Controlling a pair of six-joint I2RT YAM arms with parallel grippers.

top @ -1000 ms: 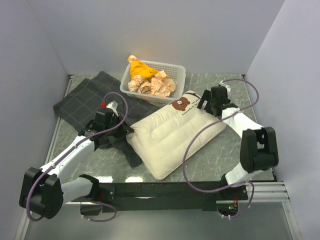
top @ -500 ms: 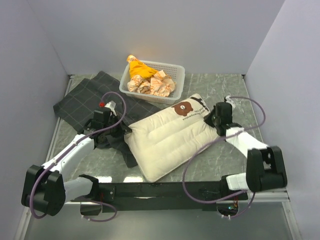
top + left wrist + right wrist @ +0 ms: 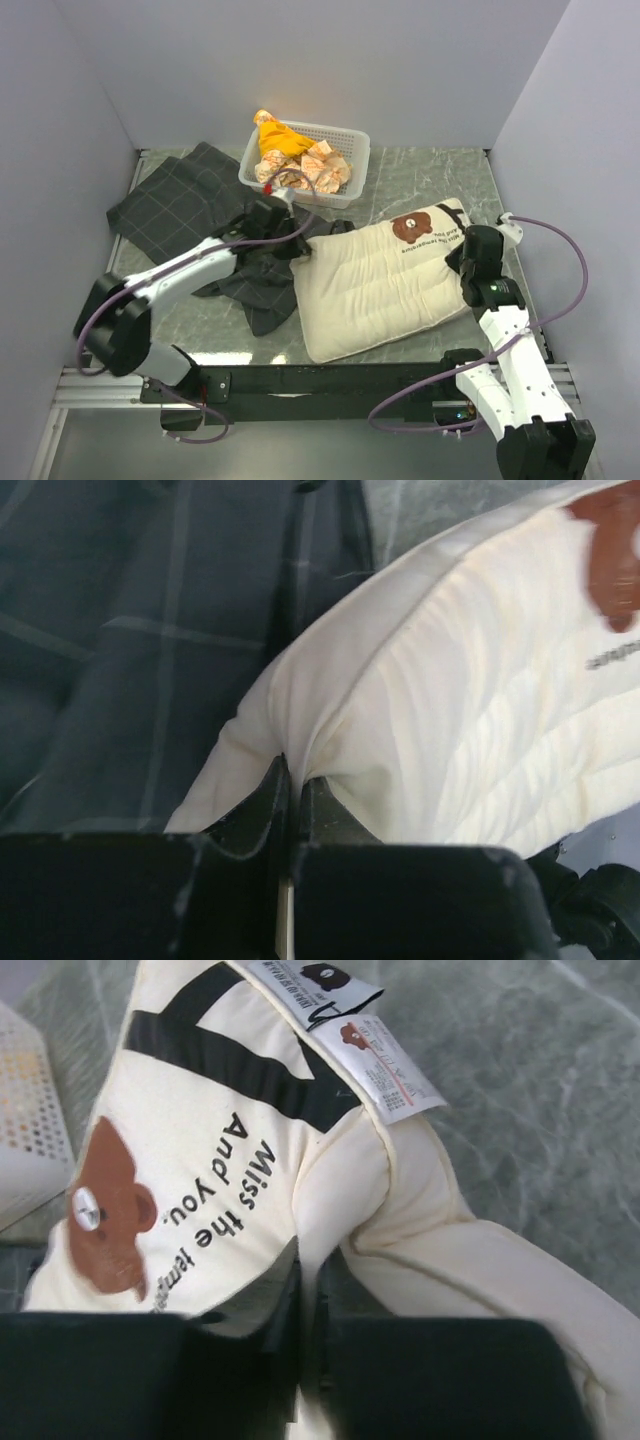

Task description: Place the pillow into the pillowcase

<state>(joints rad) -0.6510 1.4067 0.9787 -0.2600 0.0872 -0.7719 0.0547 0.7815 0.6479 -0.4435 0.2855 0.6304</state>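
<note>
The left arm [image 3: 190, 268] hides part of the pillowcase [image 3: 165, 205] beside the pillow [image 3: 380, 285].

Left arm [image 3: 175, 278] reaches low and long from its base, angled up and to the right toward the left end of the pillow [image 3: 385, 285]. The left fingers [image 3: 262, 805] are pressed together, pinching a fold of fabric at the pillow's left corner. Right arm [image 3: 510, 335] is bent back on itself, its forearm running alongside the pillow's right end. The right fingers [image 3: 283, 1305] are slightly open and opening, letting go of a pucker at the pillow's right end.
</note>
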